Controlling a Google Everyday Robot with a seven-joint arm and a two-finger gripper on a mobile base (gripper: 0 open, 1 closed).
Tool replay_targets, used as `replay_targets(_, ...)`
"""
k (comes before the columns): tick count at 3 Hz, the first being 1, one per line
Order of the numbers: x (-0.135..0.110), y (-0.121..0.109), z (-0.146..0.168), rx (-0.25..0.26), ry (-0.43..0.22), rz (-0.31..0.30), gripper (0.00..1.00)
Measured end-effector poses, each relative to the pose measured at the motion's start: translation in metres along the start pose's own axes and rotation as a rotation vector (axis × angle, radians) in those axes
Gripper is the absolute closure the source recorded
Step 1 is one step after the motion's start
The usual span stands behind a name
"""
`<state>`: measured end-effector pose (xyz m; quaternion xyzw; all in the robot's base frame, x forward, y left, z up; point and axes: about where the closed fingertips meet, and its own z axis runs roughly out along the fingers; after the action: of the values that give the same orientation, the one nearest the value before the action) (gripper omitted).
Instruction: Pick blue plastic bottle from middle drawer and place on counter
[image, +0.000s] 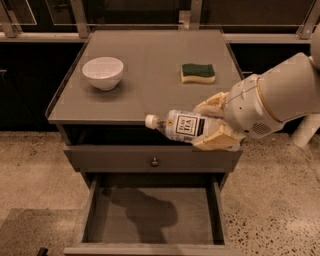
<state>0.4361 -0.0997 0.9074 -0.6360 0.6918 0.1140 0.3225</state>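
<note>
I am holding my tool (212, 126) a little right of the centre of the frame, just in front of the tabletop's front edge. It is clamping the blue plastic bottle (181, 126) between its two tan fingers (215, 144), one sitting above the bottle's base end and one below it. The bottle is lying nearly level in my grip, its white cap (150, 121) pointing toward the left of the frame and riding slightly higher than the base, its white label with dark print facing the camera. In the picture it is overlapping the front rim of the tabletop (150, 75) and the dark gap beneath it; I cannot tell whether it is touching that rim. My white arm (280, 100) is reaching in from the right edge of the frame. The middle drawer (197, 220) is standing pulled out at the bottom centre, below the bottle, and a dark shadow (145, 212) is falling across its grey floor. Above it, the drawer front (110, 159) with the small round knob (155, 162) is sitting closed. On the tabletop a white bowl (103, 72) is resting toward the upper left and a green-and-yellow sponge (198, 73) is lying right of centre, the two well apart and both set back from the front edge. Speckled flooring (30, 160) is showing on either side of the cabinet.
</note>
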Motion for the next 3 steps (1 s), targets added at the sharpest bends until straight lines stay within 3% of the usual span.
replay_targets(1, 0.004, -0.019, 0.013, 0.02, -0.059, -0.016, 1.0)
replay_targets(3, 0.007, -0.096, 0.055, -0.003, -0.095, -0.071, 1.0)
